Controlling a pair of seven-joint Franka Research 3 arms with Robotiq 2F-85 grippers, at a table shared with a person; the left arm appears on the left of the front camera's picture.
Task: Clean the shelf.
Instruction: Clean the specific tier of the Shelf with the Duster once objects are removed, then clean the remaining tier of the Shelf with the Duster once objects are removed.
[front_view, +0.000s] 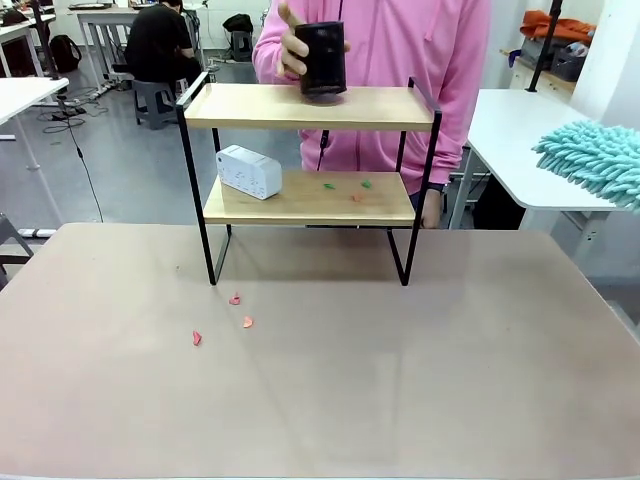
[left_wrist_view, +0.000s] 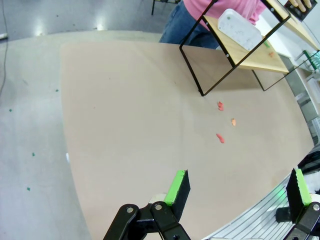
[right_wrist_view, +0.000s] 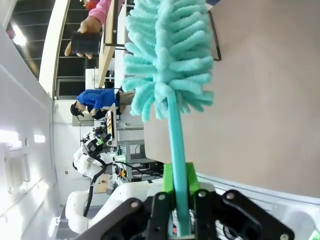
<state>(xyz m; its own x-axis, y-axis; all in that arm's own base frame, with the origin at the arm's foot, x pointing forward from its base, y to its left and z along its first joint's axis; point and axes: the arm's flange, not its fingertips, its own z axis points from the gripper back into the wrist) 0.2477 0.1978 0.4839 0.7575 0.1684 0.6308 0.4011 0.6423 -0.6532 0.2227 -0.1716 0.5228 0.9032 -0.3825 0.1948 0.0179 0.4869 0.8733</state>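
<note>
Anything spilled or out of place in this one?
Yes: small red scraps lie scattered on the table before the shelf, and green and orange bits litter its lower board, right of a white box. The right tool grips a duster.

This looked like a robotics lab in an open shared workroom. In the front view, a white workbench (front_view: 25, 92) stood at ten o'clock with black cables (front_view: 72, 135) trailing over the glossy grey floor (front_view: 130, 185) beneath it. At eleven o'clock a person in black (front_view: 158, 42) sat on a stool (front_view: 152, 100) at another bench, with a backpack (front_view: 62, 52) left on the floor nearby. A second white table (front_view: 510, 135) stood at two o'clock. In the right wrist view, a person in blue (right_wrist_view: 95, 98) bent over an equipment-laden bench at nine o'clock, under bright strip lights (right_wrist_view: 20, 37).
</note>
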